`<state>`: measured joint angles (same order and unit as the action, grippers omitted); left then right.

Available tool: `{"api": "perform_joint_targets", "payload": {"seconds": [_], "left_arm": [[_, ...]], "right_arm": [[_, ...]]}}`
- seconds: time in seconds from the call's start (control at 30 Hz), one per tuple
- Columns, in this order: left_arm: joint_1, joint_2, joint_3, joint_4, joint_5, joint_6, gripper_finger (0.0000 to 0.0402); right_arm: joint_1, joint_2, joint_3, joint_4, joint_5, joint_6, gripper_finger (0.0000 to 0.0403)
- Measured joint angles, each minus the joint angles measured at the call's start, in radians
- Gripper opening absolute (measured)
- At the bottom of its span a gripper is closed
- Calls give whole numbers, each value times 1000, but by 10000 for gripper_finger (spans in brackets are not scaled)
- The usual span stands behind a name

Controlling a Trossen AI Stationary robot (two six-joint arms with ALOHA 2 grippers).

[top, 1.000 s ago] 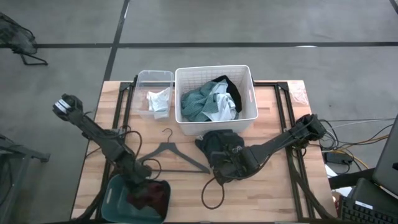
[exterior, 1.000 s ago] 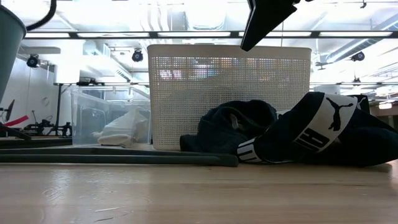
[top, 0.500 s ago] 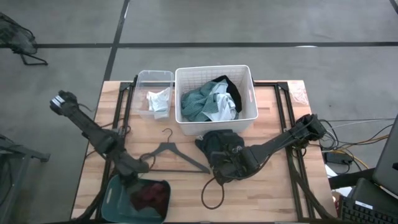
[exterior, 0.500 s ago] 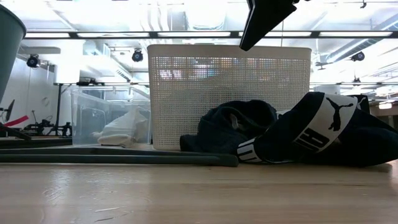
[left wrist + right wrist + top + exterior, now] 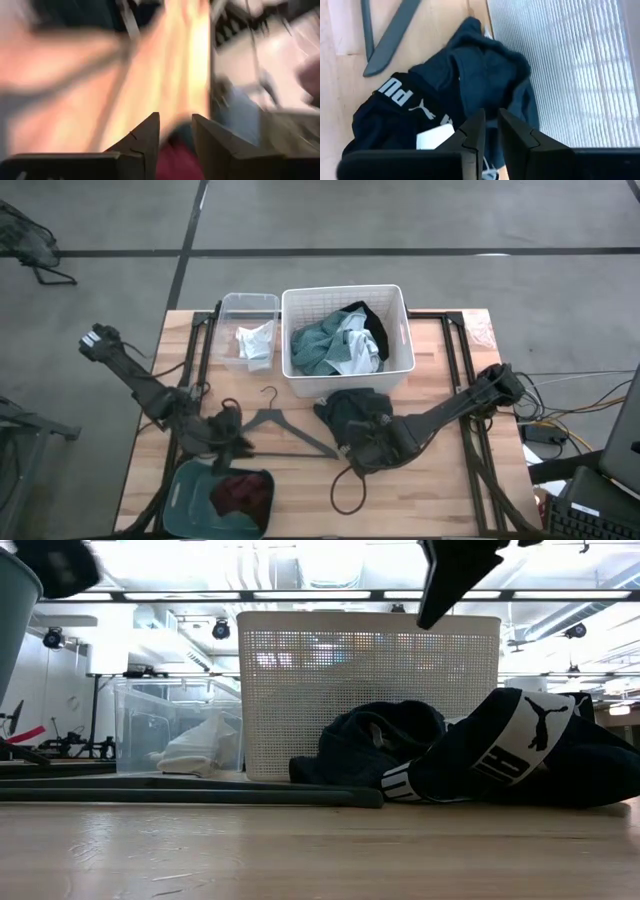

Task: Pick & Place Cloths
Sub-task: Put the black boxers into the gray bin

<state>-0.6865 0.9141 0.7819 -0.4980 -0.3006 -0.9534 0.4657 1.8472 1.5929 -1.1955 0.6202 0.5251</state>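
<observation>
A small maroon cloth (image 5: 240, 495) lies in a teal bin (image 5: 185, 498) at the table's near left. My left gripper (image 5: 236, 444) hovers just beyond the bin's far rim, open and empty; its wrist view (image 5: 176, 120) is blurred. A black cloth with white print (image 5: 350, 410) lies bunched on the table against the white basket's near wall. It also shows in the low view (image 5: 480, 760) and the right wrist view (image 5: 420, 110). My right gripper (image 5: 358, 442) hangs above its near part, fingers (image 5: 491, 114) a narrow gap apart, holding nothing.
The white basket (image 5: 290, 330) holds a teal-green cloth (image 5: 315, 345) with white and black ones. A clear box (image 5: 228, 310) to its left holds a white cloth (image 5: 255, 342). A black hanger (image 5: 280, 425) lies between my grippers. A black cable loop (image 5: 348, 490) hangs from my right gripper.
My left gripper has risen out of the teal bin and gone toward the table's far edge, leaving the maroon cloth lying in the bin. My right arm has shifted slightly toward the table's right edge above the black cloth, which has not moved.
</observation>
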Motion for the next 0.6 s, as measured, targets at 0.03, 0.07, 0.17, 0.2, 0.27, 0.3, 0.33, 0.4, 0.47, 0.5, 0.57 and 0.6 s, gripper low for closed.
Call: {"api": "perform_joint_targets", "payload": {"seconds": [0.03,0.07,0.17,0.2,0.27,0.3,0.33,0.4,0.47,0.5,0.57,0.6], "left_arm": [[0,6,-1,27,-68,42,119],[0,12,-1,57,-131,84,119],[0,37,-1,139,-322,220,119],[0,49,-1,165,-383,260,120],[1,74,-1,200,-481,312,120],[2,88,-1,218,-512,335,120],[6,102,-2,237,-533,358,120],[12,132,-2,276,-551,399,120],[13,162,-2,322,-553,435,120],[13,177,-2,351,-553,455,120],[12,206,-2,407,-542,501,120],[12,220,-2,429,-523,530,120]], "right_arm": [[3,-2,0,-14,-1,20,42],[8,-2,-1,-31,-1,42,38],[27,-3,-8,-79,-10,111,26],[36,-3,-13,-94,-20,135,22],[57,-7,-26,-108,-28,181,12],[69,-10,-36,-108,-30,196,10],[81,-15,-50,-107,-30,210,10],[106,-22,-83,-98,-30,244,9],[131,-37,-122,-75,-30,279,8],[143,-49,-144,-60,-30,293,8],[168,-77,-184,-15,-41,318,8],[182,-95,-208,24,-52,326,8]]}}
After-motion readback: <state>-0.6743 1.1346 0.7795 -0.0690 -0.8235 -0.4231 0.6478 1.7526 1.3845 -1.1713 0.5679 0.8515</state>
